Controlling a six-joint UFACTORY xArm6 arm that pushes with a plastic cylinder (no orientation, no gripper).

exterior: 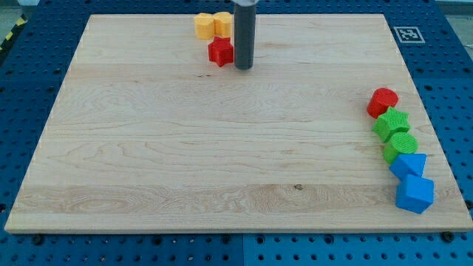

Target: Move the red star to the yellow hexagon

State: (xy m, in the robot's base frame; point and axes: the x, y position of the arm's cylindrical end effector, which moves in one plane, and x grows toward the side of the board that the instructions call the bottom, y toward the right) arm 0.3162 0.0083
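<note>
The red star lies near the view's top, just below two yellow blocks. The yellow hexagon is above it to the left and looks to touch it; an orange-yellow block sits to the hexagon's right. My tip rests on the board just right of the red star, close against its right side. The dark rod rises from there and stands to the right of the hexagon.
A column of blocks stands at the view's right edge: a red cylinder-like block, two green blocks, and two blue blocks. The wooden board sits on a blue perforated table.
</note>
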